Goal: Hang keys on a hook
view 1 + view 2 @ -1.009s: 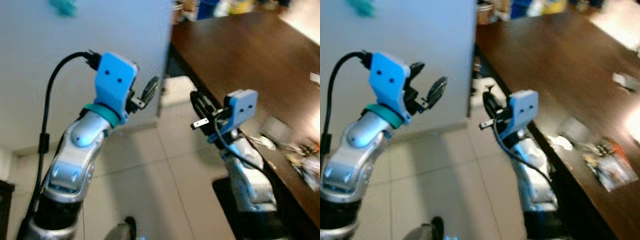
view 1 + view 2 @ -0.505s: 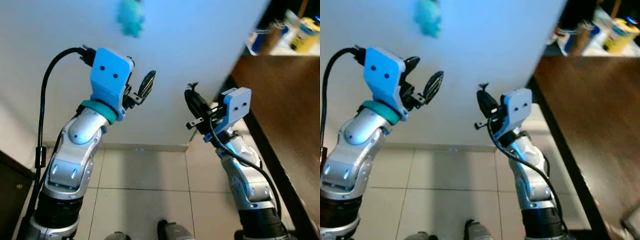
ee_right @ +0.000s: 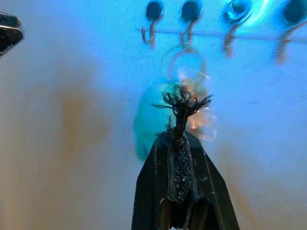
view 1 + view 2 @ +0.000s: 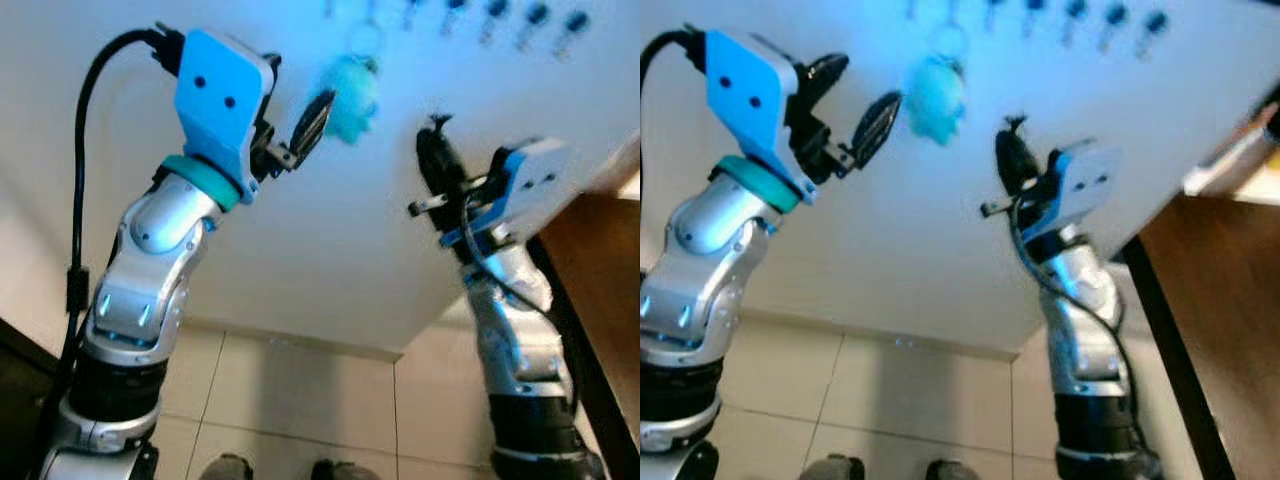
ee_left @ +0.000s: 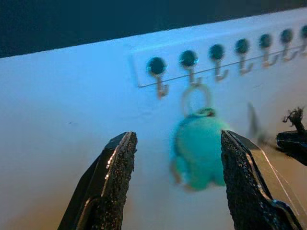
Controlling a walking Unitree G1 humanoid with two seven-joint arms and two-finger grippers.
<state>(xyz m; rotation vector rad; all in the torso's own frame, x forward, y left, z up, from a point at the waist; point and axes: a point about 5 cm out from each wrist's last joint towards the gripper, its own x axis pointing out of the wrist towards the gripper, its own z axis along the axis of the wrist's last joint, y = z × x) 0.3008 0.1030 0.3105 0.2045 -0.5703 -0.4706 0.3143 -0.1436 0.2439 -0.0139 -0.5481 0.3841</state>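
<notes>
The right gripper [image 3: 181,143] is raised toward the white wall [image 4: 300,250], its two black fingers pressed together on a short frayed dark cord [image 3: 181,103] whose tuft sticks out past the tips. The left gripper [image 5: 175,184] is up beside it with its fingers spread wide and nothing between them. Seen between those spread fingers, a teal plush keychain [image 5: 199,151] (blurred) hangs by a metal ring [image 5: 195,98] from one hook of the hook rack [image 5: 216,55] on the wall. A dark brown counter [image 4: 1230,300] edges in on the robot's right, and tiled floor [image 4: 290,400] lies below.
</notes>
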